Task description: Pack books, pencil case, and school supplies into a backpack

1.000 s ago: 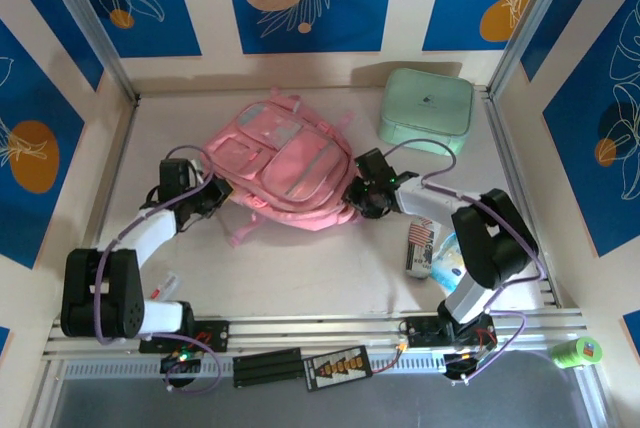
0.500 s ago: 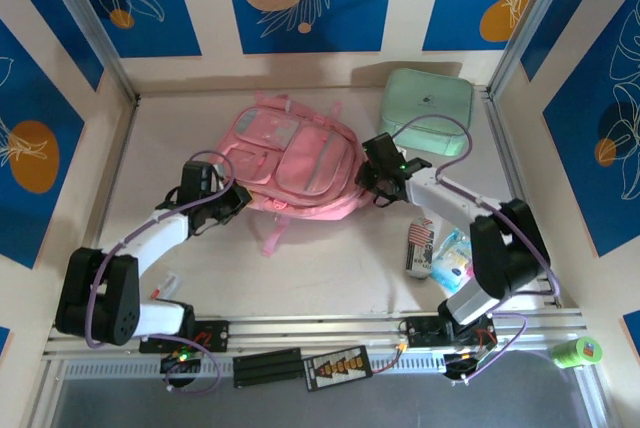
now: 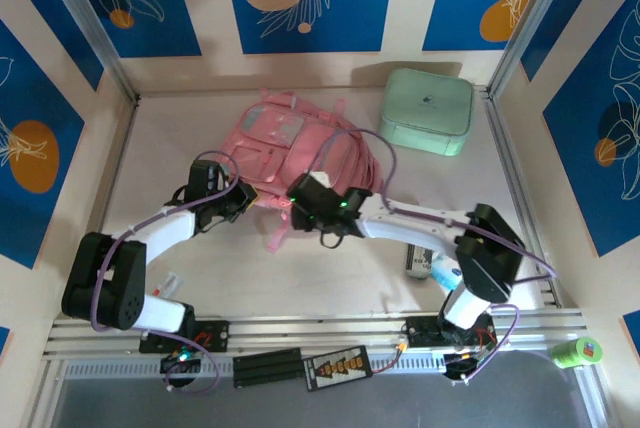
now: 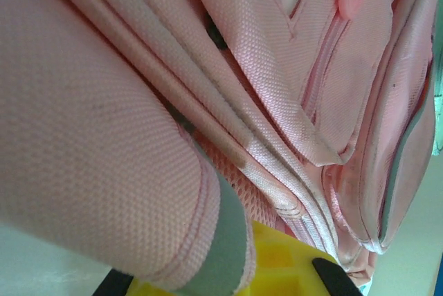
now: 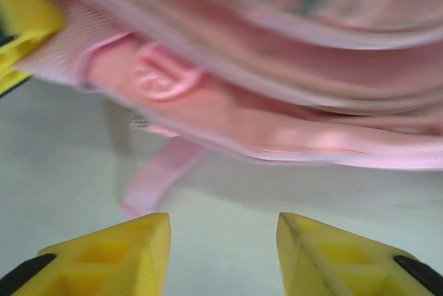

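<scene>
The pink backpack (image 3: pixel 300 148) lies on the table, its front pockets facing up. My left gripper (image 3: pixel 243 198) is shut on the fabric of its near left edge. In the left wrist view, pink cloth (image 4: pixel 138 137) with a grey trim drapes over the yellow fingers (image 4: pixel 277 261). My right gripper (image 3: pixel 303 204) sits at the backpack's near edge, just right of the left one. It is open (image 5: pixel 223 241), with bare table between its fingers and the backpack's seam (image 5: pixel 277 130) and a loose strap (image 5: pixel 156 175) just ahead. The books are out of view.
A mint-green rounded box (image 3: pixel 426 110) stands at the back right. Small packets (image 3: pixel 416 260) lie partly under my right arm. A small white item (image 3: pixel 165 286) lies by the left base. Blue patterned walls and metal posts enclose the table.
My right arm swung from the backpack's right side across to its near edge, and its jaws changed width. The backpack shifted and turned. The left gripper kept its hold.
</scene>
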Motion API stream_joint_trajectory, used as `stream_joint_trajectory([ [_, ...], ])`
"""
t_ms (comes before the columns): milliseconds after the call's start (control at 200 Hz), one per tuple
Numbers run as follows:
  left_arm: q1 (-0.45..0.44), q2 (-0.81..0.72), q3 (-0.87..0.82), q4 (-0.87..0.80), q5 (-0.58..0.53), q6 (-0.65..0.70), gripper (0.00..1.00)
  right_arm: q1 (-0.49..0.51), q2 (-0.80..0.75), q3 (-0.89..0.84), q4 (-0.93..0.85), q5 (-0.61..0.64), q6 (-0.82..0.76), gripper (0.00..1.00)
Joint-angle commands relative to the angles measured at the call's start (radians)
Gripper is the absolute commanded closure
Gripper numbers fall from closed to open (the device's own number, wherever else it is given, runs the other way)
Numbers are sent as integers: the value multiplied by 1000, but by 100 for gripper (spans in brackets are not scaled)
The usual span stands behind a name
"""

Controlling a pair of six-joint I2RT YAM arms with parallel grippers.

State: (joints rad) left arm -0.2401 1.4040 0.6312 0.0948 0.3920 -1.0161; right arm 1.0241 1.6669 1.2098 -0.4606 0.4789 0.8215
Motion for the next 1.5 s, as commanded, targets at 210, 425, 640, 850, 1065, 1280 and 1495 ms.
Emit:
stream_joint_trajectory([
  [210, -24, -46, 58, 37, 62, 14, 100, 60, 180, 152, 61, -40, -24, 66],
  [425, -25, -63, 70, 22, 78, 18, 100, 33, 236, 184, 34, 6, 22, 69],
  [640, -26, -70, 65, 20, 77, 17, 100, 23, 264, 223, 0, 69, 21, 68],
  [850, -27, -69, 64, 28, 88, 14, 100, 20, 285, 250, 1, 105, -1, 68],
  [1065, -28, -70, 63, 26, 85, 13, 100, 19, 302, 275, -19, 139, -1, 69],
  [1280, -30, -71, 59, 25, 85, 14, 100, 10, 309, 283, -13, 139, 6, 73],
  [1495, -30, -75, 57, 18, 76, 18, 100, 8, 304, 272, -51, 161, 36, 80],
])
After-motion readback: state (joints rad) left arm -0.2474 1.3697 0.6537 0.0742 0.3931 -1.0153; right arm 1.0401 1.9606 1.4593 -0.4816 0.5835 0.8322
